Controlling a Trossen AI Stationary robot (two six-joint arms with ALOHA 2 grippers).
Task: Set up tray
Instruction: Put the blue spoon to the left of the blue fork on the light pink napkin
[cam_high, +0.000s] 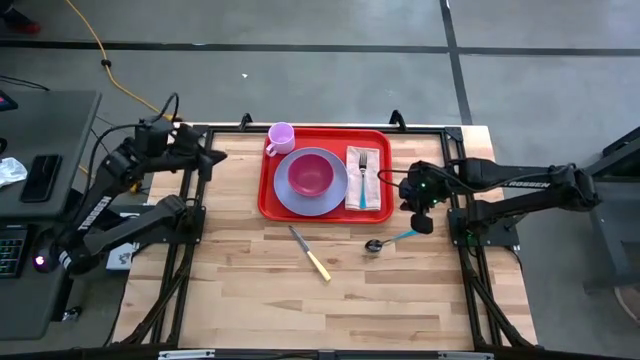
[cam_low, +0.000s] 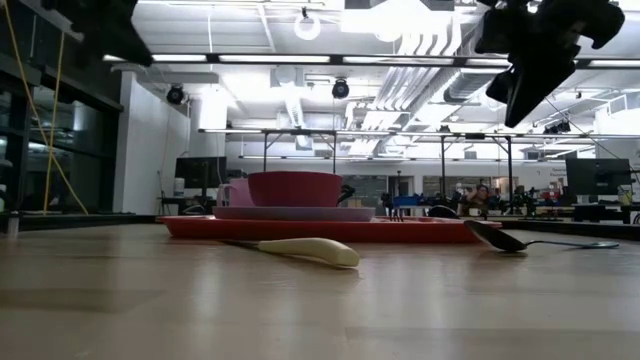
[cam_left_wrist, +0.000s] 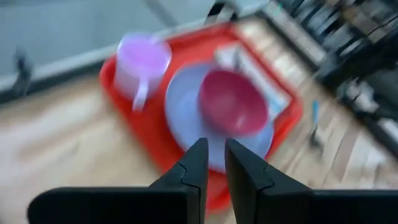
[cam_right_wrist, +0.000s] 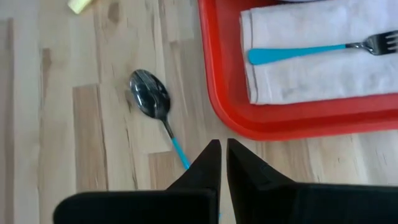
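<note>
The red tray (cam_high: 268, 196) lies at the table's far middle. On it sit a lavender plate (cam_high: 286, 196) bearing a magenta bowl (cam_high: 310, 174), a lavender cup (cam_high: 281, 137), and a white napkin (cam_right_wrist: 323, 78) with a blue-handled fork (cam_right_wrist: 311, 51) on top. A blue-handled spoon (cam_right_wrist: 150, 99) lies on the wood just off the tray's near right corner. A yellow-handled knife (cam_high: 311, 254) lies nearer the table's middle. My right gripper (cam_right_wrist: 223, 155) hangs shut above the spoon's handle, well off the table (cam_low: 528, 75). My left gripper (cam_left_wrist: 216, 158) is slightly open, left of the tray (cam_high: 213, 156).
The bare wood of the table (cam_high: 250, 300) stretches along the near half, with only the knife and the spoon (cam_high: 375, 244) on it. Dark frame rails (cam_high: 185, 260) run along the left and right sides. A desk with a keyboard (cam_high: 12, 250) stands beyond the left edge.
</note>
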